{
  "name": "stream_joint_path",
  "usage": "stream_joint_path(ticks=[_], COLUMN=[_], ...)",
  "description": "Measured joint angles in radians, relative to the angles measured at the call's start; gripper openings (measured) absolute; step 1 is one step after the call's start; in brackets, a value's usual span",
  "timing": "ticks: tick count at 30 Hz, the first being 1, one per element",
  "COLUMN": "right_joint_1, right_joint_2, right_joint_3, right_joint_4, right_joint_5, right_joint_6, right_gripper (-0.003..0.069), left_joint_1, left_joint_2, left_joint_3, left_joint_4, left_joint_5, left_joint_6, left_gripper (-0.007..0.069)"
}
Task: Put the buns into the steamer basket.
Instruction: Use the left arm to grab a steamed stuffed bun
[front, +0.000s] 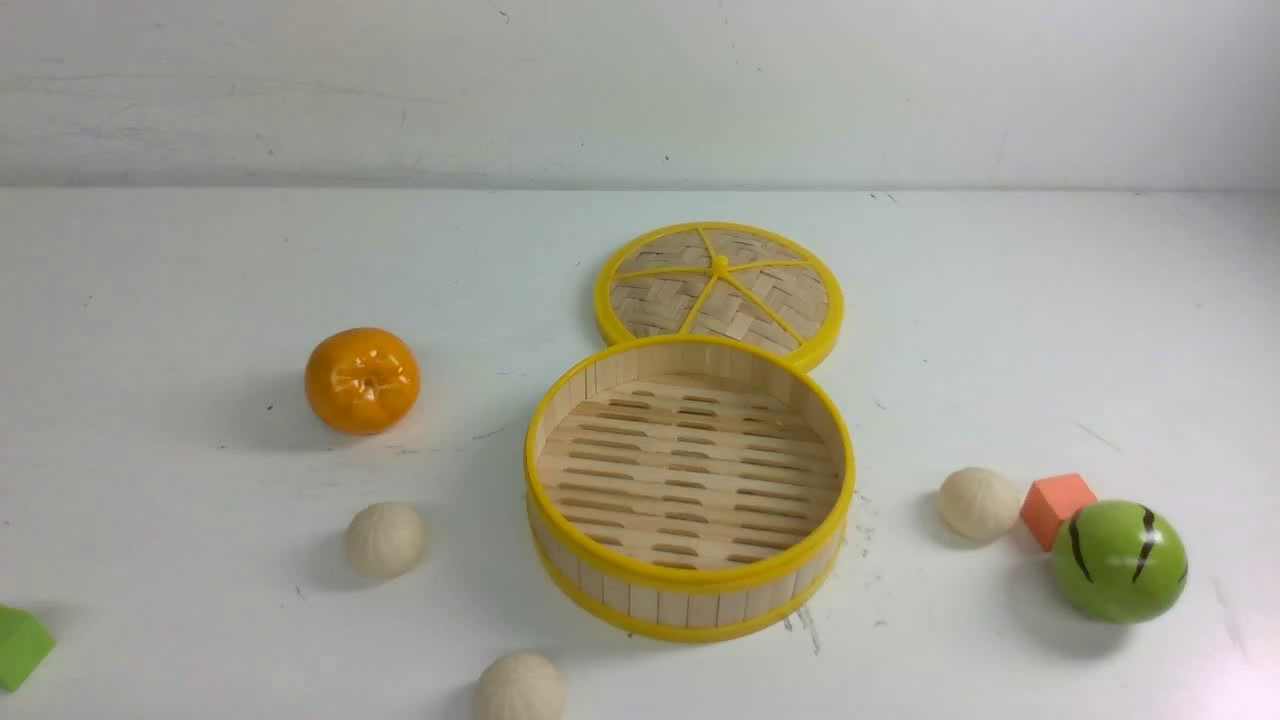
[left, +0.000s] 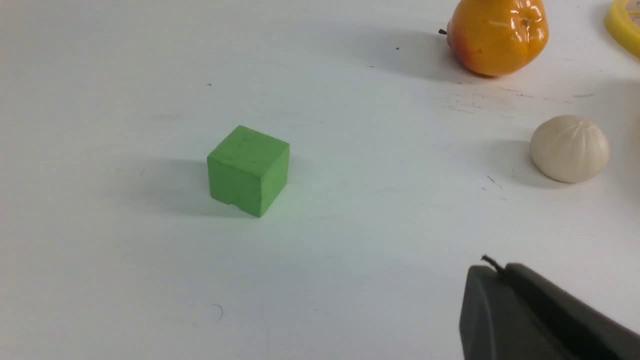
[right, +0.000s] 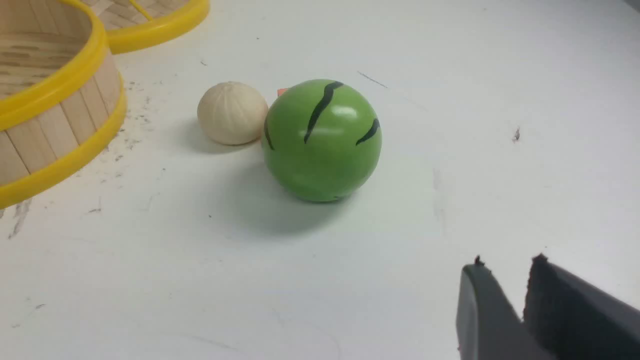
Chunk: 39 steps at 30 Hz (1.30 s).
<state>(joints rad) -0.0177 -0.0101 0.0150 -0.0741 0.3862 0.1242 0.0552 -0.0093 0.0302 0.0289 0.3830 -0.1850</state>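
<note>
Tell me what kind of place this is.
Probably a lab test bench, not a kitchen: bare scuffed white table against a blank wall, with toy props like the green cube and striped green ball.

steamer basket mouth: uncovered, lid flat behind
right bun: orange block just beside on outer side, green striped ball near; basket side and top open
left bun: open all round; orange well apart
near bun: open on visible sides; basket wall near
</note>
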Motion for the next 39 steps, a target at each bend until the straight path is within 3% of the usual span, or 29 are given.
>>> stream_joint_path(ticks=[24,30,34,36,39], right_joint_1=[0.0,0.0,0.0,0.0,0.0], right_joint_2=[0.0,0.0,0.0,0.0,0.0], right_joint_3=[0.0,0.0,0.0,0.0,0.0], right_joint_4=[0.0,0.0,0.0,0.0,0.0], right_joint_5=[0.0,0.0,0.0,0.0,0.0], right_joint_6=[0.0,0.0,0.0,0.0,0.0], right_gripper=[0.0178,0.0183,0.019,0.019,0.0195], left_joint_1=[0.0,0.0,0.0,0.0,0.0], left_joint_2=[0.0,0.0,0.0,0.0,0.0], left_joint_3=[0.0,0.0,0.0,0.0,0.0], left_joint_4=[-0.004,-0.076,-0.446,-0.54,-0.938], left_joint_5=[0.0,-0.009,-0.096,-0.117,-0.186], left_joint_6=[0.0,0.0,-0.123,-0.164,-0.306], left_gripper=[0.0034,0.0038,0.0039,0.0039,0.0044])
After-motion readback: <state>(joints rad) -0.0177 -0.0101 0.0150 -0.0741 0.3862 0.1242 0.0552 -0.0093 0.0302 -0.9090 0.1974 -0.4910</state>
